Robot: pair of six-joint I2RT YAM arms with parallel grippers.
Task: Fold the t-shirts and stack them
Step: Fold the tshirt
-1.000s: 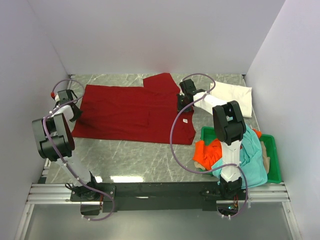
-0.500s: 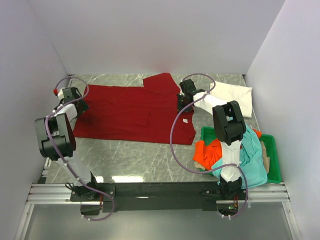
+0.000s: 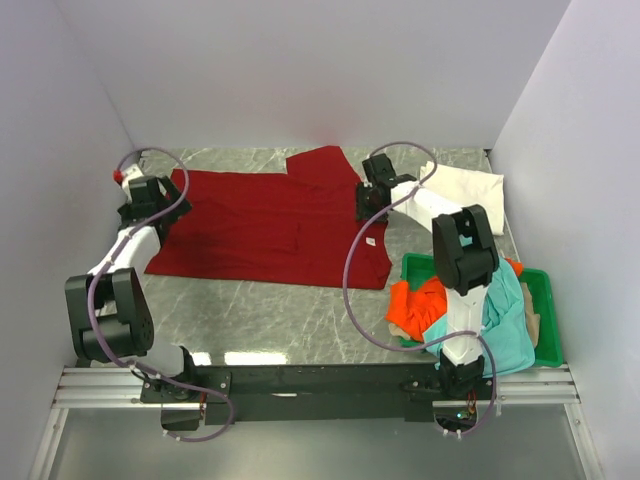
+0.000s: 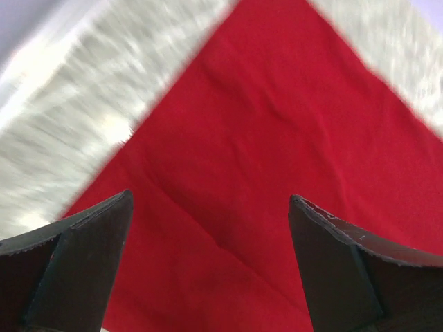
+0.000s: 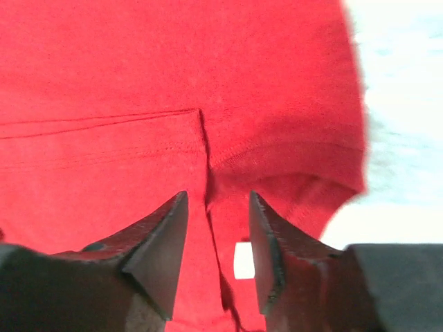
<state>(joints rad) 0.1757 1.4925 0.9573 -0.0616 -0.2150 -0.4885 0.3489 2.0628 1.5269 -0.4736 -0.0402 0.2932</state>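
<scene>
The large dark red t-shirt (image 3: 265,225) lies spread flat across the marble table. My left gripper (image 3: 150,200) hovers over its left edge, open wide, with only red cloth (image 4: 228,159) below the fingers (image 4: 83,256). At the shirt's right side my right gripper (image 3: 372,200) is open, its fingers (image 5: 163,242) straddling a seam fold and a white label (image 5: 243,259) without pinching them. A folded white t-shirt (image 3: 465,185) lies at the back right. Orange (image 3: 415,305) and teal (image 3: 505,320) t-shirts are heaped at the front right.
A green plastic tray (image 3: 545,300) at the front right holds the heaped shirts. White walls close in the table on the left, back and right. Bare marble (image 3: 250,315) shows between the red shirt and the arm bases.
Both grippers have gone from shut to open, letting go of the red shirt. The left gripper has shifted slightly toward the back and its elbow has swung toward the near edge.
</scene>
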